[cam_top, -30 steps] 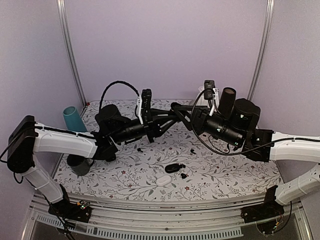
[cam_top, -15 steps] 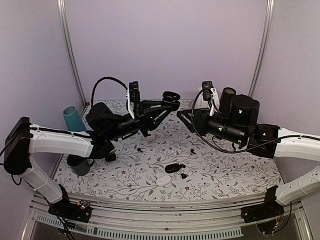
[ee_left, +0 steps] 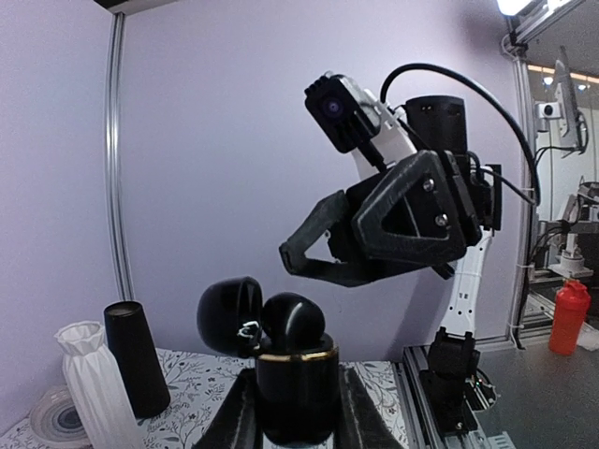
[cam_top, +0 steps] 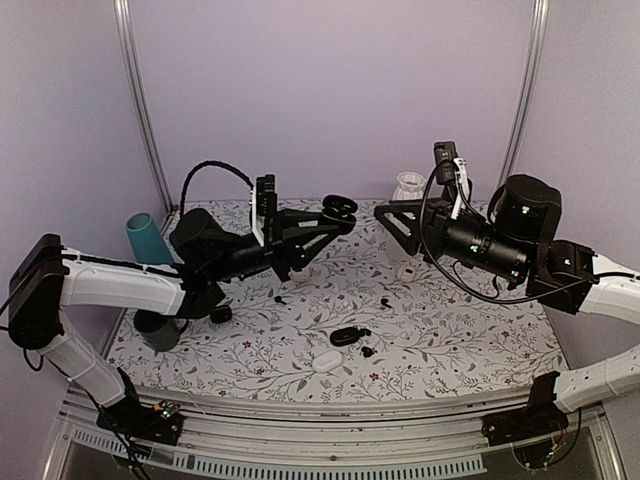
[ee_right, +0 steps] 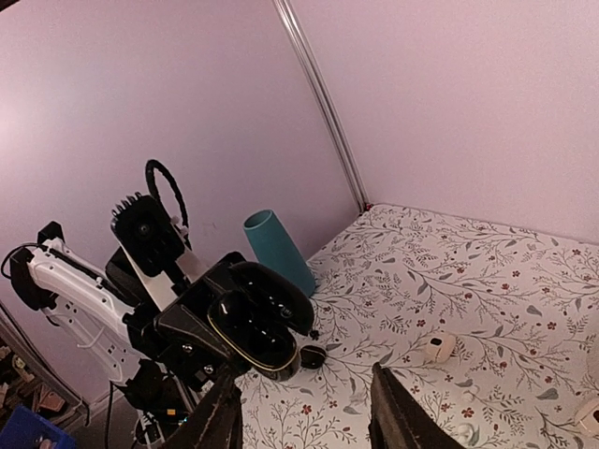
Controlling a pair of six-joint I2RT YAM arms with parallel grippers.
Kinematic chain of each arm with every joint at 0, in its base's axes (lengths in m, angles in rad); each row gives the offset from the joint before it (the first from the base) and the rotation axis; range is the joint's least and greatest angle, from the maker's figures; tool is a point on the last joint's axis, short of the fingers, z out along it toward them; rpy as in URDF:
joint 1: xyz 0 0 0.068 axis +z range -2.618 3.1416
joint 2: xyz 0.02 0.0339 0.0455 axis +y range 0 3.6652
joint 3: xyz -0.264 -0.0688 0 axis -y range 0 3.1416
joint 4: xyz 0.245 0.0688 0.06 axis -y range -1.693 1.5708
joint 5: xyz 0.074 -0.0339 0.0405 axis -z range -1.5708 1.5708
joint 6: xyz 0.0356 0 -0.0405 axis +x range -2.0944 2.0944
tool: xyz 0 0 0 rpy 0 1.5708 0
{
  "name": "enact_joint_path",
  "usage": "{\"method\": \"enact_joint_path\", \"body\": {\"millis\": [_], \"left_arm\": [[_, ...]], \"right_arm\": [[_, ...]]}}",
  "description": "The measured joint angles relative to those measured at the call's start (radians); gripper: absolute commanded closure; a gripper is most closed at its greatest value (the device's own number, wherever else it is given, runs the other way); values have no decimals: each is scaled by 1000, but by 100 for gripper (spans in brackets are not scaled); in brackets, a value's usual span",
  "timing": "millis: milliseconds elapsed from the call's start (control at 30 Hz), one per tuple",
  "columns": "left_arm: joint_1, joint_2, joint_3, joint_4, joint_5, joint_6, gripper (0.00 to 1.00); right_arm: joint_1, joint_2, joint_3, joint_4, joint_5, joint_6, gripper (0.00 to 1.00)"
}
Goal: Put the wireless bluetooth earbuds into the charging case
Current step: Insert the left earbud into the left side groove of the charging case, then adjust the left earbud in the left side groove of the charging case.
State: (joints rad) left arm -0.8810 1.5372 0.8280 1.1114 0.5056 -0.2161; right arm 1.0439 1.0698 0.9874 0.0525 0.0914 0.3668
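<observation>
My left gripper is shut on an open black charging case, held high above the table. In the left wrist view the case stands between my fingers with its lid swung open to the left. A rounded black shape rises above its gold rim; I cannot tell whether it is an earbud. My right gripper is open and empty, just right of the case and facing it. Tiny black earbuds lie on the flowered cloth below.
A second black case, another small black piece and a white case lie near the front. A teal cup stands at the back left and a white vase at the back. A small white item lies on the cloth.
The two grippers were close together over the table's middle. My right gripper has drawn back to the right and risen. My left gripper now holds the open case clear in the air.
</observation>
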Motion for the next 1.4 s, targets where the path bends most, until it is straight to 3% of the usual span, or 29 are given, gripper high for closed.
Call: {"method": "enact_joint_path", "body": {"millis": [167,367,700,967,1200,1400], "left_arm": [[13,0,-2,3,68,34,100],[14,3,-64,121,163,86,100],[15,10,-76,179,248,142,100],[15,8,-76,105,238,237,100],[13,-24,-76,-20,163,356,100],[5,-53,-76,-69,105,429,100]], "right_arm": [[0,9,49,-20,-48,-36,48],[0,60,74,-56,-108,-80,42],[0,64,74,-90,-177,-137,42],[0,2,83,-176,-222,-176,54],[18,60,145,-251,-285,-185,64],[23,110,145,-273,-272,-169,80]]}}
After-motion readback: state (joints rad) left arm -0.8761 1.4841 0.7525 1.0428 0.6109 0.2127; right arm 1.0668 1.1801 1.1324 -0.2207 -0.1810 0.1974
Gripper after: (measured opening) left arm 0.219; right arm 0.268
